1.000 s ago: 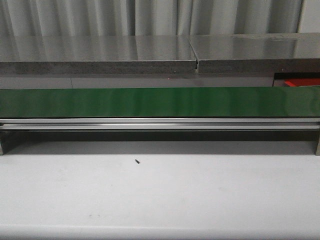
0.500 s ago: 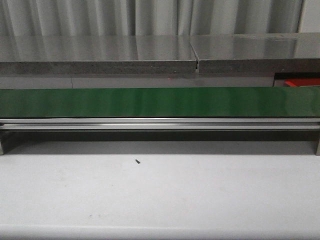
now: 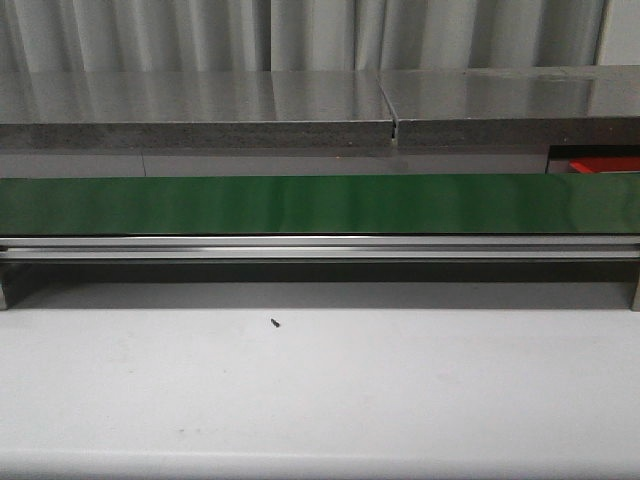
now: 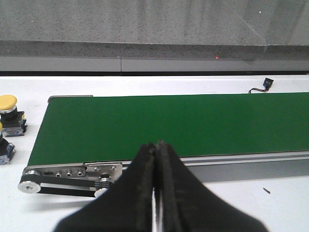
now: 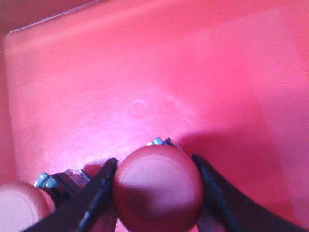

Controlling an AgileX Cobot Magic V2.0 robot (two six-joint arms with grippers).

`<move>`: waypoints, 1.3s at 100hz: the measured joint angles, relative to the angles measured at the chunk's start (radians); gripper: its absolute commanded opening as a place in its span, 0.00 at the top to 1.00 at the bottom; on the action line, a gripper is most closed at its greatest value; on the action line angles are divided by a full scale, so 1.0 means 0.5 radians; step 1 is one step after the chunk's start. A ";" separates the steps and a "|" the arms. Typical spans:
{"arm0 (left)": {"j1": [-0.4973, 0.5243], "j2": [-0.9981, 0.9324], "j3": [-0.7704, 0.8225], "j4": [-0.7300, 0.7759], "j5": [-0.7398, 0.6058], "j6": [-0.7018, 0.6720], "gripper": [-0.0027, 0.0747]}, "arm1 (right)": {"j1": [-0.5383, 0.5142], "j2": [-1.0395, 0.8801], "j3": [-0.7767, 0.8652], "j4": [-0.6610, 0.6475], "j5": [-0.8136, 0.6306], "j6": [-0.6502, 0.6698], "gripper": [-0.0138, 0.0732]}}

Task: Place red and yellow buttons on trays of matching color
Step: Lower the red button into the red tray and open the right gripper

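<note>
The right pincer has its two dark fingers one on each side of a round red button with a domed cap. The fingers are opened just as wide as the cap, and they seem to press on it from both sides. The button sits right between them, over the floor of the flat bright red tray. I cannot tell if the button rests on the tray or hangs just above it. A second red button lies just beside the first one, on the outside of one finger, with a bit of shiny metal base showing.

The left pincer is pressed all the way together and has nothing in it. It hangs over the near edge of the long shiny green belt. Past the end of the belt, two yellow-capped buttons stand on the white table, well apart from the left pincer.

In the front view, a corner of the red tray shows far off on the right, behind the belt.
</note>
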 measured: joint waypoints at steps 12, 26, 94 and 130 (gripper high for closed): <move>0.000 0.000 0.000 0.000 0.000 0.000 0.99 | 0.000 0.000 0.000 0.000 0.047 0.000 0.70; 0.000 0.000 0.000 0.000 0.000 0.000 0.99 | 0.000 0.000 0.000 0.000 0.087 0.000 0.69; 0.000 0.000 0.000 0.000 0.000 0.000 0.99 | 0.000 -0.134 0.000 0.003 0.127 0.000 0.18; 0.000 0.000 0.000 0.000 0.000 0.000 0.99 | 0.161 -0.656 0.072 0.003 0.120 -0.093 0.18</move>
